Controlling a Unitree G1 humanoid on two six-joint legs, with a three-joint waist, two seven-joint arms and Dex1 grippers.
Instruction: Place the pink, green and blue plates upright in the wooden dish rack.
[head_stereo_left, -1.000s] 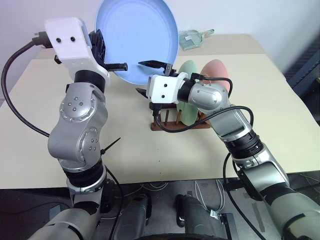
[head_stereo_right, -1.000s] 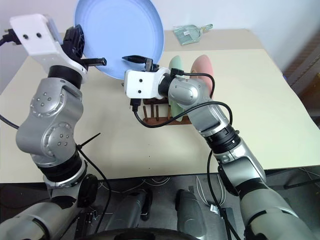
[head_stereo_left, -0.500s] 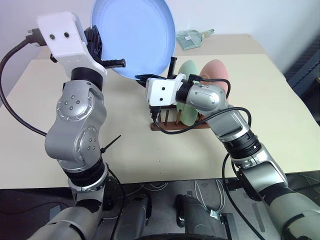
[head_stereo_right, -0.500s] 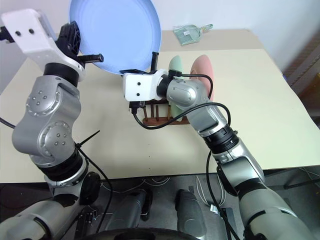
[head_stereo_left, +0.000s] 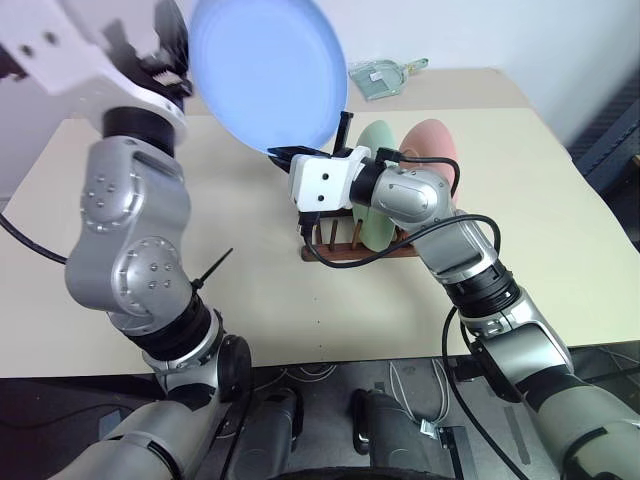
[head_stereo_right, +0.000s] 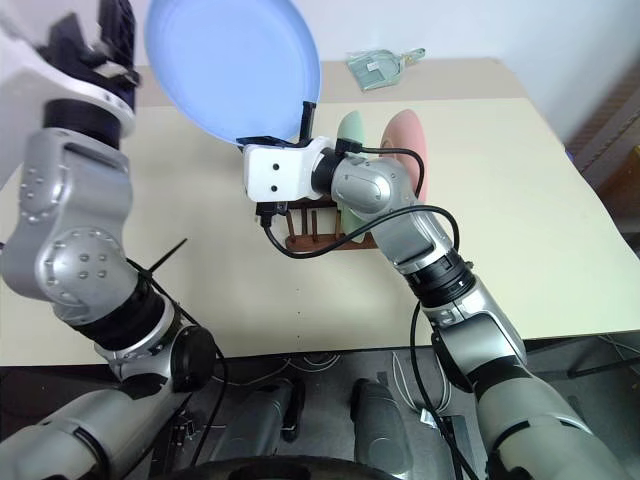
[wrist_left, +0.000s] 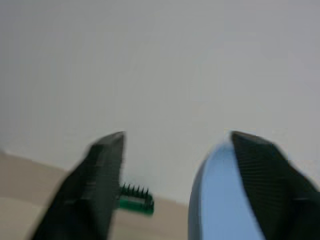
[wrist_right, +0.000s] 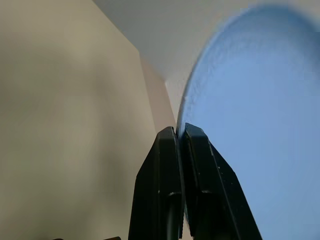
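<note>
Blue plate passing to the right tool above the rack.

The right tool (wrist_right: 179, 131) is pinching the lower rim of the round light blue plastic plate (head_stereo_left: 268, 70), holding it upright near the frame's top centre. The left tool (wrist_left: 172, 142) is standing wide open beside the plate's edge, gripping nothing. Just below, the pale mint green plate (head_stereo_left: 378, 225) and salmon pink plate (head_stereo_left: 432, 143) are standing in the dark wooden dish rack (head_stereo_left: 355, 250) on the beige tabletop (head_stereo_left: 560, 200).

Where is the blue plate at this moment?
The blue plate is in the air above the table's far left part, just left of the rack. The right gripper is shut on its lower edge.
</note>
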